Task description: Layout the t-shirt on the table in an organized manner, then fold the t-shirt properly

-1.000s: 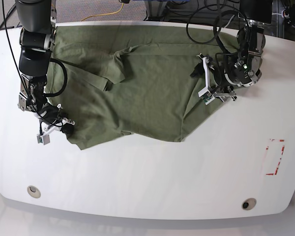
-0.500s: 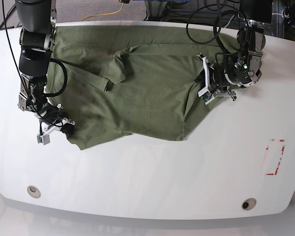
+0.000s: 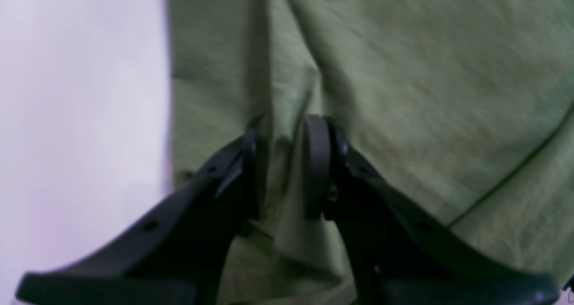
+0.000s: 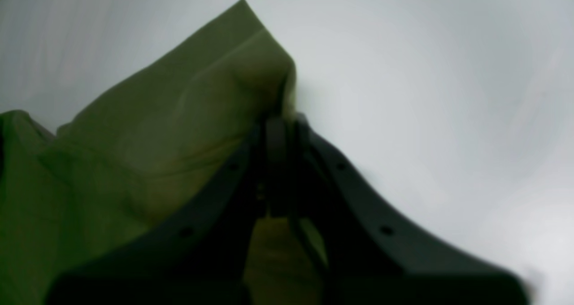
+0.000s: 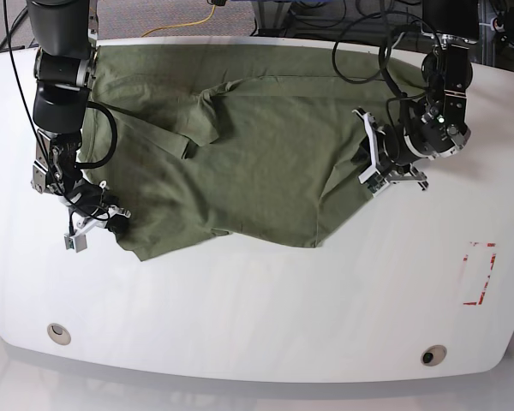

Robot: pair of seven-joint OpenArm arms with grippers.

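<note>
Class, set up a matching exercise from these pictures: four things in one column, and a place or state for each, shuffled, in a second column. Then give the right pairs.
1. t-shirt
2. left gripper
3. right gripper
4. red dashed mark

A. on bare table, away from the cloth
B. part-open above a fold by the shirt's edge
C. spread wrinkled across the table
D. shut on a shirt corner

Pairs: 1-C, 2-B, 3-D, 4-A

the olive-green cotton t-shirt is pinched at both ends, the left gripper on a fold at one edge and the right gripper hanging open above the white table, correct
Not quite: the right gripper is not open. The right wrist view shows its jaws shut on a corner of the olive-green cotton t-shirt, over the glossy white table. And the left gripper is not pinching the shirt: it is part-open above a fold at the shirt's edge.
</note>
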